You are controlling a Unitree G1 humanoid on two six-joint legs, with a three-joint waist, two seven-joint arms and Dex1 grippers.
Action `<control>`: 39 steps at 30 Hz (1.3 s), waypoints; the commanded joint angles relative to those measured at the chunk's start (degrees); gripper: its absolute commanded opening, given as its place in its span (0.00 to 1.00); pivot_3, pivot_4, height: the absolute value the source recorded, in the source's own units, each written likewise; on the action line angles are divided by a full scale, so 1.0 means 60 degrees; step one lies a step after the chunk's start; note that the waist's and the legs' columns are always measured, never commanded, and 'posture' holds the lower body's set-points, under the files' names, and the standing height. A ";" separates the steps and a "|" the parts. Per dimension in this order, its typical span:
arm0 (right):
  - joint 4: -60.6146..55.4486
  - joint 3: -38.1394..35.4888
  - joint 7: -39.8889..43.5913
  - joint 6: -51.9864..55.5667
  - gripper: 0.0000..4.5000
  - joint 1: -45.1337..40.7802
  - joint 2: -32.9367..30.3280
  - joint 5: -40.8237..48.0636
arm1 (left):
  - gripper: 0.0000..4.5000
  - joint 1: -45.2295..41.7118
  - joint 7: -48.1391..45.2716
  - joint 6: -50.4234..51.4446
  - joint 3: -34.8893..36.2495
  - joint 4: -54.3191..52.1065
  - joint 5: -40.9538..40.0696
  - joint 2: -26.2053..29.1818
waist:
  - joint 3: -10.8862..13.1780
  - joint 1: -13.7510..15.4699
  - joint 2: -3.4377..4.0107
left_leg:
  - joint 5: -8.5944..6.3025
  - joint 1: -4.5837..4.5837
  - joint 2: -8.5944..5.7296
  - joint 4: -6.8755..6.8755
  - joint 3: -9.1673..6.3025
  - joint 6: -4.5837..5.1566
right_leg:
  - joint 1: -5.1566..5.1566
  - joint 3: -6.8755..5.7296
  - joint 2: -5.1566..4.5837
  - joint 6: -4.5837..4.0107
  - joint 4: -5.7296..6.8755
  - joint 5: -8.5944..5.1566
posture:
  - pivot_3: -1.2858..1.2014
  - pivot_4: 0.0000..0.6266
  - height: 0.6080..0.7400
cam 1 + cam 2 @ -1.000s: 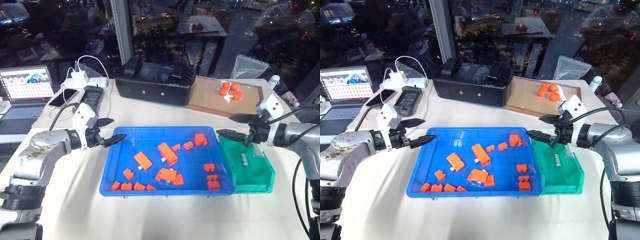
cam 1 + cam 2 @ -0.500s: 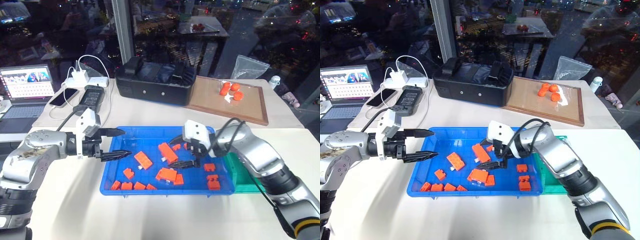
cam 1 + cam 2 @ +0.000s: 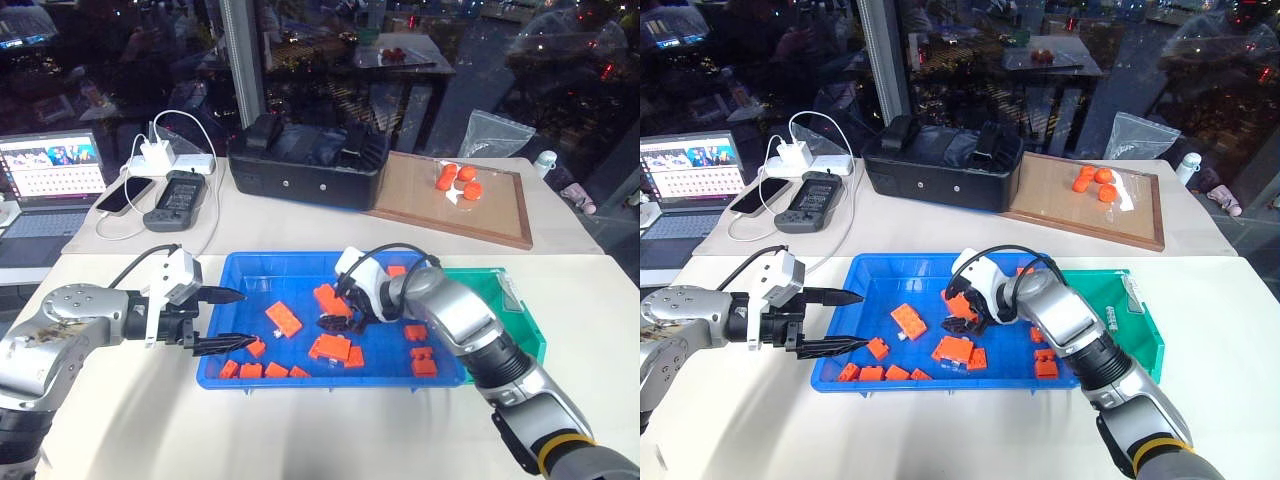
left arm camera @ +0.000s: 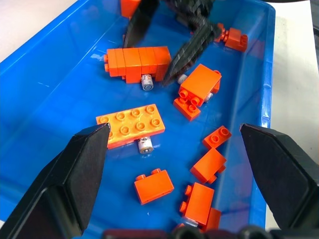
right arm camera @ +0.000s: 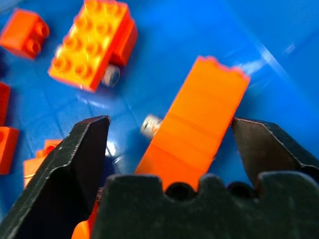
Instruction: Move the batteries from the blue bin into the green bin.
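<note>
The wide, shallow bright blue plastic bin [image 3: 232,372] sits on the white tabletop [image 3: 330,430], holding scattered orange toy bricks [image 3: 336,349] and small silvery cylindrical batteries [image 4: 145,145] (each lying against a brick). The right gripper [image 3: 335,320] reaches into the bin with fingers spread around a long orange brick [image 5: 197,134], a battery end beside it. The left gripper [image 3: 226,318] hovers at the bin's left edge, fingers spread. The small green plastic bin [image 3: 515,325] touches the blue bin's right side.
</note>
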 commanded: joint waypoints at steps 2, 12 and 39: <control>-0.0274 -0.0216 -0.0229 -0.0416 0.52 -0.0290 -0.0028 -0.0280 | 1.00 -0.0238 0.0016 -0.0270 0.0138 -0.0146 0.0150 0.0107 | 0.0000 -0.0006 0.0000 | 0.0000 0.0002 0.0005 0.0005 -0.0001 0.0000 | -0.0001 0.0000 0.0013 0.0000 -0.0001 0.0000 | 0.52 0.24 0.97; -0.1567 -0.1468 0.0829 0.0350 0.32 -0.0801 -0.1288 0.0764 | 1.00 -0.0669 -0.0166 -0.0449 -0.0249 0.0121 0.0422 -0.0049 | 0.0001 0.0036 0.0000 | -0.0001 0.0004 0.0015 0.0009 0.0002 0.0000 | -0.0004 -0.0001 0.0035 -0.0001 -0.0007 -0.0002 | 0.52 0.24 0.97; -0.0760 0.0518 0.1369 -0.1021 0.99 -0.1080 -0.0730 0.0003 | 1.00 -0.1189 -0.0186 -0.0188 -0.0291 -0.0075 0.0291 -0.0054 | 0.0001 0.0010 -0.0001 | 0.0001 -0.0012 0.0138 0.0036 0.0031 -0.0004 | -0.0011 0.0028 0.0173 -0.0071 -0.0004 0.0014 | 0.52 0.24 0.97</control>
